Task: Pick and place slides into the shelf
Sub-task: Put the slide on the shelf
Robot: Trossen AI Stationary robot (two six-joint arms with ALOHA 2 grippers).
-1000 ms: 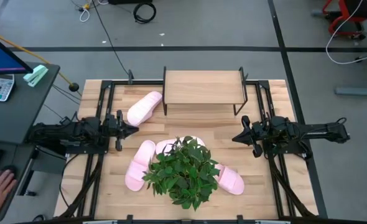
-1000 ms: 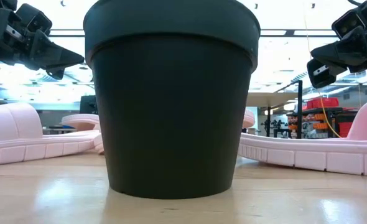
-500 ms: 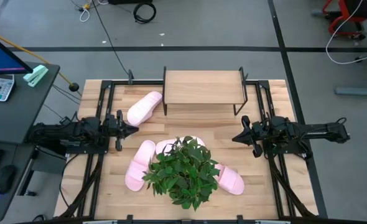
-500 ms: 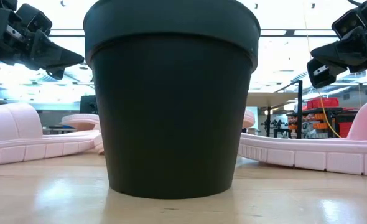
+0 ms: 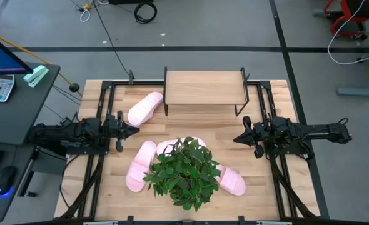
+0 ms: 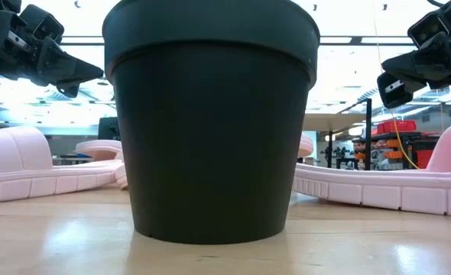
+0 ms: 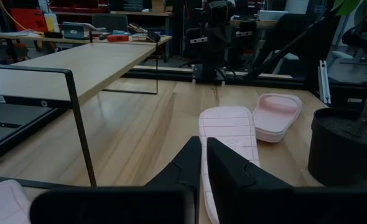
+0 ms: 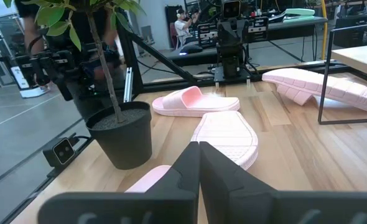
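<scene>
Both dark arms lie level at mid-frame, left claw (image 5: 134,129) and right claw (image 5: 237,138) pressed together, empty, flanking the leafy potted plant (image 5: 183,172); bare wooden worktop (image 5: 191,125) between them.

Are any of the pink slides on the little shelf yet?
Not yet. The shelf top is bare. One slide lies beside it, and three more lie around the potted plant. Both hands, left hand and right hand, are shut and holding nothing. All four slides are left to move.
</scene>
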